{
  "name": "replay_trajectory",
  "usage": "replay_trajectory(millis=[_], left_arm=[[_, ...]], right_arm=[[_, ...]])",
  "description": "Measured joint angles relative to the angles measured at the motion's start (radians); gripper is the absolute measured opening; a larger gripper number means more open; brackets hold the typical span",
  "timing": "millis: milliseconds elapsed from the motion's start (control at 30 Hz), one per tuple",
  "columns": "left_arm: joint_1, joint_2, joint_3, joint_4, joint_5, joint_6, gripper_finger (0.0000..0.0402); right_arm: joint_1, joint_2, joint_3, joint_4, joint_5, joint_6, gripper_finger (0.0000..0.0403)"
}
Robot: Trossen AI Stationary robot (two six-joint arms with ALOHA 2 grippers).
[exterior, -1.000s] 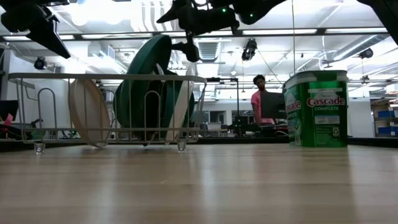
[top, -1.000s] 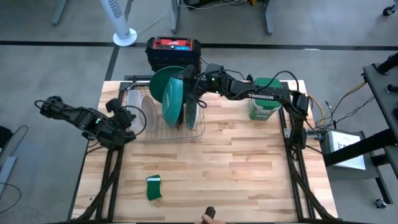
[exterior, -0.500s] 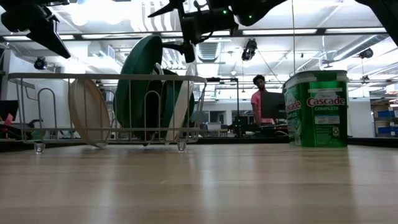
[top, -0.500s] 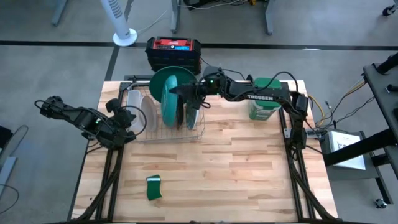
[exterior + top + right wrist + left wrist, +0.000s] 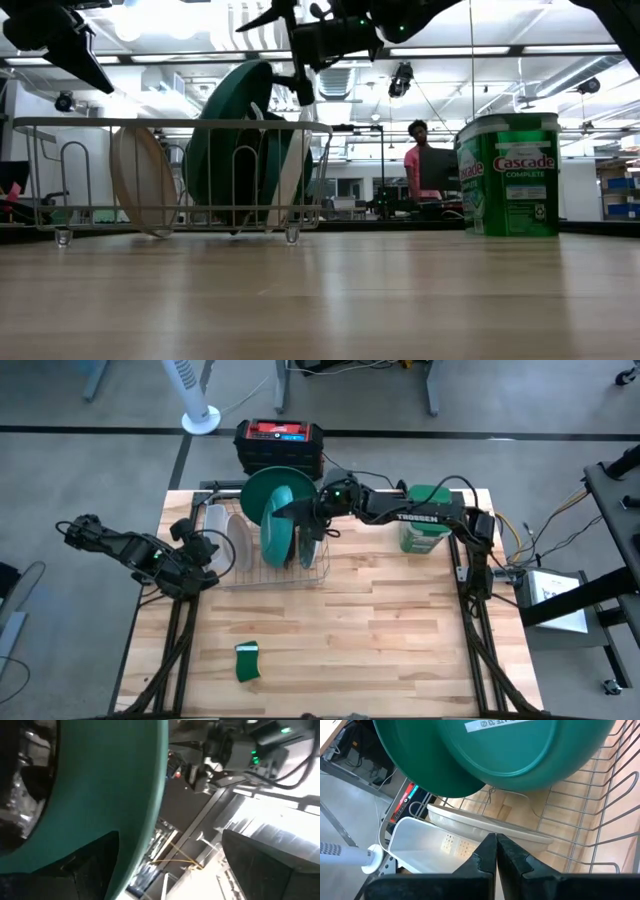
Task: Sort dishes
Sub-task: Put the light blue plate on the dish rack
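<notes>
On the pale wooden surface (image 5: 380, 630), the wire dish rack (image 5: 265, 555) holds its plates as before. The round teal plate (image 5: 272, 510) now leans slightly lower between the wires. The right arm has moved a little toward the front. It reaches across from the right, its tool (image 5: 296, 510) spread wide at the plate's upper rim. The folded left arm waits left of the rack, its tool (image 5: 495, 851) pressed together.
</notes>
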Motion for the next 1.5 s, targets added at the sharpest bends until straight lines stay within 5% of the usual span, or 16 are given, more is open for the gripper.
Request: replay_trajectory(millis=[300, 700, 867, 1267, 1500], left_arm=[[0.0, 0.0, 0.0, 0.0, 0.021, -0.001, 0.0], [0.0, 0.0, 0.0, 0.0, 0.02, -0.004, 0.0], [0.0, 0.0, 0.0, 0.0, 0.02, -0.005, 0.0], [0.0, 0.0, 0.0, -0.001, 0.045, -0.012, 0.0], [0.0, 0.0, 0.0, -0.001, 0.045, -0.011, 0.0]], right_arm=[[0.0, 0.0, 0.0, -0.021, 0.077, -0.011, 0.0343], [0.004, -0.006, -0.01, -0.026, 0.187, -0.431, 0.0343], [0.001, -0.005, -0.01, -0.095, 0.184, -0.366, 0.0343], [-0.045, -0.01, -0.011, -0.089, 0.452, -0.159, 0.0343], [-0.068, -0.046, -0.011, -0.086, 0.466, -0.008, 0.0343]])
